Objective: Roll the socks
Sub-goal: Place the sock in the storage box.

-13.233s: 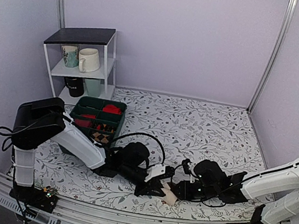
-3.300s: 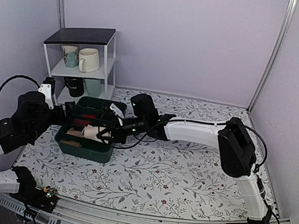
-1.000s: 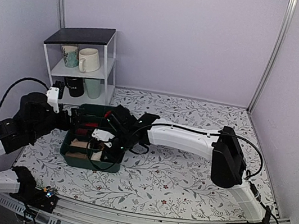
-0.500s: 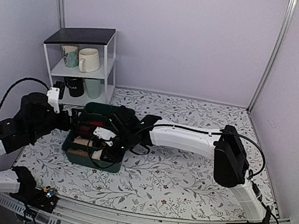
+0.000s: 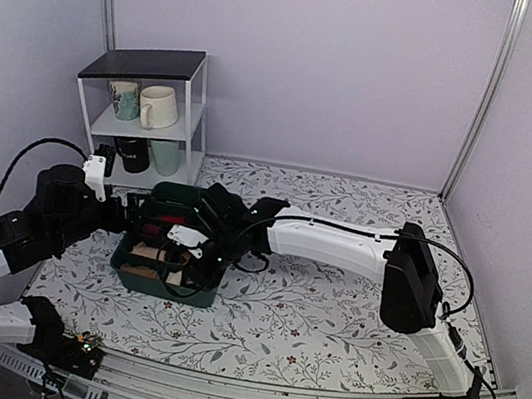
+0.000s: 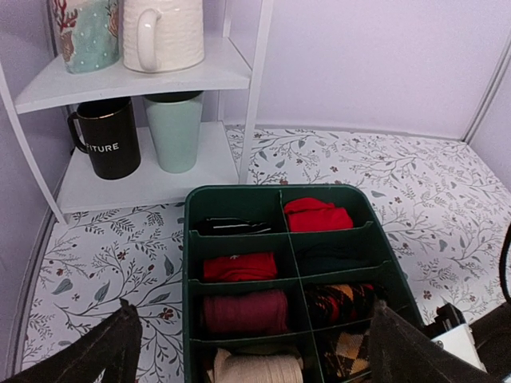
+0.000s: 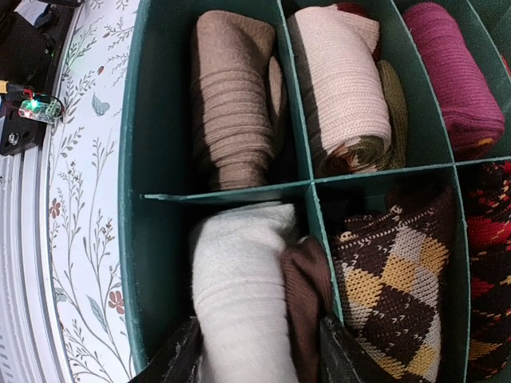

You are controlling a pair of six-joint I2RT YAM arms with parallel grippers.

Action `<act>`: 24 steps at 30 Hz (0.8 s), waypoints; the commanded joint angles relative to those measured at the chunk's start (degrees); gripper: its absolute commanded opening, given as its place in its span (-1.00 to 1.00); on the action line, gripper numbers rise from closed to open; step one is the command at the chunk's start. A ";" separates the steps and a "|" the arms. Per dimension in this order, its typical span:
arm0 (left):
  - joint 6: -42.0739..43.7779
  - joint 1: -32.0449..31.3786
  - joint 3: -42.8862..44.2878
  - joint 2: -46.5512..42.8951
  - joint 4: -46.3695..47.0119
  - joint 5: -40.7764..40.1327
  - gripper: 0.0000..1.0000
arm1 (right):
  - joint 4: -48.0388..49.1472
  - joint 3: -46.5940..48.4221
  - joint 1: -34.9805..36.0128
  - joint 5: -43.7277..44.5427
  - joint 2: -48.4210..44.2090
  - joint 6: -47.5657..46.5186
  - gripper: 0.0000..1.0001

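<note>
The socks [image 7: 239, 303] lie as one roll, cream with a dark brown end, in a corner compartment of the green divided box [image 7: 132, 199]. My right gripper [image 7: 257, 323] hangs straight over that compartment, jaws apart, one finger on either side of the roll. In the top view the right gripper [image 5: 198, 258] covers the socks. My left gripper [image 6: 251, 307] stands wide open with nothing in it, well above the left side of the box [image 6: 192, 239]. It sits at the box's left side [image 5: 127, 213] in the top view.
The other compartments hold a brown ribbed roll [image 7: 231, 104], a pinkish-cream roll [image 7: 343, 88], a maroon roll [image 7: 455, 72], checked rolls [image 7: 391, 279] and red rolls [image 6: 318, 215]. A white shelf with mugs [image 5: 145, 99] stands just behind the box, by the left wall.
The right gripper's jaws have spread apart around the roll in the compartment, and the box has shifted slightly. The left arm has risen, and its gripper has opened wide.
</note>
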 commanded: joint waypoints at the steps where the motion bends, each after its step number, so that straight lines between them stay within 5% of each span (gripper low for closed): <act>1: 1.05 0.85 0.92 -0.37 0.68 -0.37 0.99 | -6.95 -0.03 0.16 -0.16 0.07 1.09 0.01; 16: 1.09 1.10 0.95 1.10 1.20 0.23 0.99 | -5.28 0.58 -1.07 0.89 -6.77 5.48 0.06; 24: 1.49 1.81 1.30 1.10 0.99 -0.06 0.99 | 9.30 -7.67 -2.02 3.40 -17.95 8.99 0.31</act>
